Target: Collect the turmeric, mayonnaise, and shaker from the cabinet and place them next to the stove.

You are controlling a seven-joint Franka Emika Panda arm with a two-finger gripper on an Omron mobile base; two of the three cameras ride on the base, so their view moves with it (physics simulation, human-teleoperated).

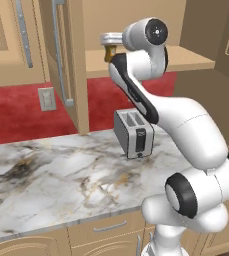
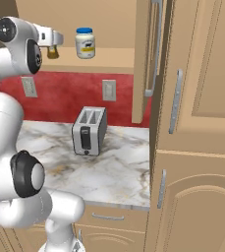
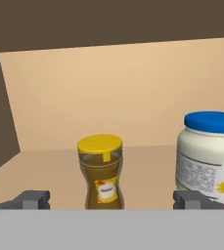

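The turmeric (image 3: 100, 172) stands upright on the shelf of the open cabinet (image 2: 114, 59), and the hand view gives it best: an amber jar with a yellow lid and a small label, set between the two fingertips (image 3: 35, 199) of the gripper (image 3: 111, 200), which stand wide apart on either side of it with nothing held. In that same view the mayonnaise (image 3: 209, 154) stands just beside the turmeric, on its right, apart from it, a squat white jar with a blue lid.

From the right base view the mayonnaise (image 2: 85, 43) shows whole on the shelf, while the turmeric (image 2: 52, 52) shows only as an amber patch under the white hand. From the left base view the arm covers most of the shelf; a bit of amber (image 1: 109, 54) shows beside the wrist, and the mayonnaise is hidden there.

Counted: one turmeric jar, one mayonnaise jar, both inside the cabinet on the same shelf. One toaster (image 1: 133, 132) with two slots stands on the marble counter (image 1: 51, 175) below the shelf. Two wall outlets (image 2: 108, 90) show on the red backsplash in the right base view, one in the left. The cabinet door (image 2: 151, 54) hangs open, its silver bar handle facing away from the shelf.
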